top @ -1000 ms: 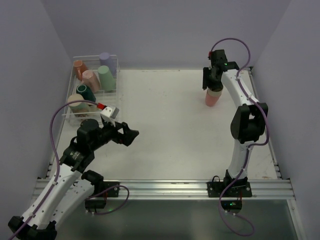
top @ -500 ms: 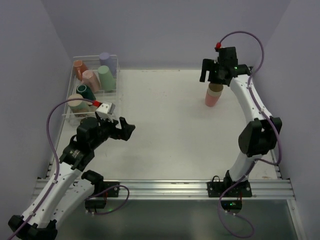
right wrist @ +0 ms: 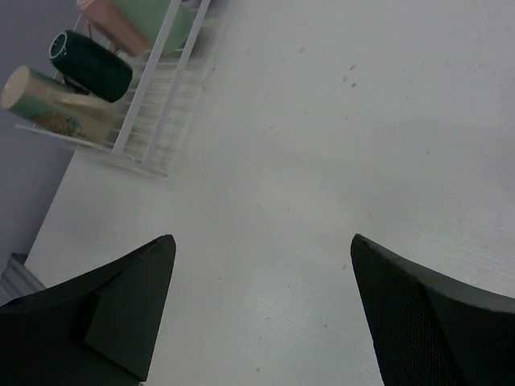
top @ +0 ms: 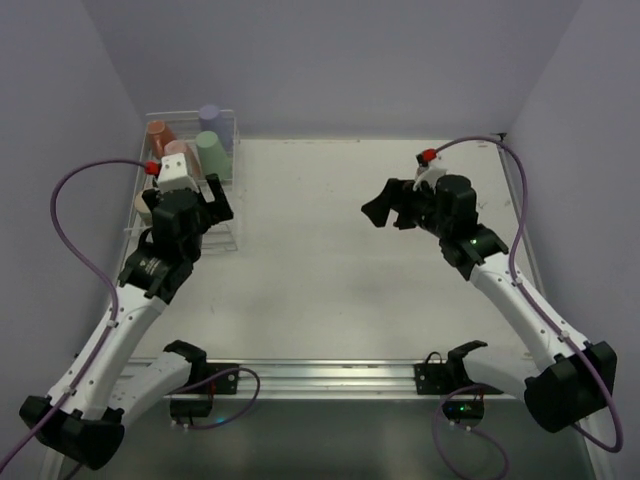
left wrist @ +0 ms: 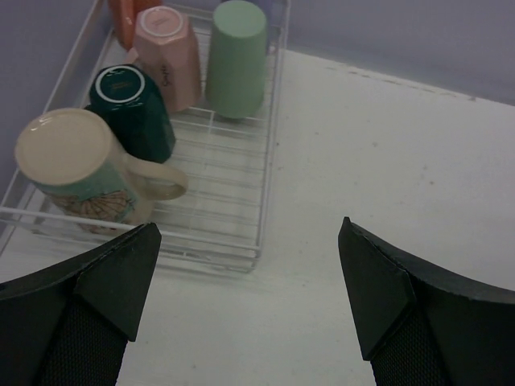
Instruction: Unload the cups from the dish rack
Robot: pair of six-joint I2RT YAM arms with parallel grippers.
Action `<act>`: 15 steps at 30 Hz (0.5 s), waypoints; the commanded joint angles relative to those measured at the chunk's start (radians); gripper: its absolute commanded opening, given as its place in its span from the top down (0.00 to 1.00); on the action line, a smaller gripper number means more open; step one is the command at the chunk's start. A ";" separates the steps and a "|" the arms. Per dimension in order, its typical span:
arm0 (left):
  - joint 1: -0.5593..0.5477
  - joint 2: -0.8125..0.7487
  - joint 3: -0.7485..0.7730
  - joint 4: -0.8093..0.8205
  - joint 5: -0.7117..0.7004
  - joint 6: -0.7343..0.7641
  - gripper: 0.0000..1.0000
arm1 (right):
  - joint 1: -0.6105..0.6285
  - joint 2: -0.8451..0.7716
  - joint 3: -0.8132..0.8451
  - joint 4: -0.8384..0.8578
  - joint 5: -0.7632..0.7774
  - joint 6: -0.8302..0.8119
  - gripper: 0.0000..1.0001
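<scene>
In dish rack (left wrist: pixel 241 205): cups (left wrist: pixel 236 60) inverted, bases up, axes near-vertical.

Gaping gripper (right wrist: pixel 262 241); dish rack (right wrist: pixel 153 121) upper-left.

Left end effector (left wrist: pixel 248 228), right (right wrist: pixel 261 239), both spread.
</scene>
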 commanded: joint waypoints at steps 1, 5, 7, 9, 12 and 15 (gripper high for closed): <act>0.075 0.092 0.071 -0.051 -0.156 -0.023 0.00 | 0.028 -0.078 -0.134 0.203 -0.112 0.075 0.07; 0.213 0.126 0.111 -0.059 -0.131 -0.044 0.00 | 0.043 -0.122 -0.226 0.242 -0.154 0.077 0.07; 0.242 0.150 0.121 -0.054 -0.137 -0.024 0.00 | 0.047 -0.134 -0.255 0.265 -0.169 0.084 0.07; 0.278 0.192 0.153 -0.095 -0.159 -0.030 0.00 | 0.053 -0.138 -0.263 0.283 -0.204 0.103 0.07; 0.348 0.227 0.147 -0.077 -0.096 0.012 0.00 | 0.065 -0.145 -0.261 0.294 -0.220 0.106 0.07; 0.437 0.309 0.157 -0.079 -0.038 0.033 0.00 | 0.073 -0.159 -0.269 0.308 -0.232 0.109 0.07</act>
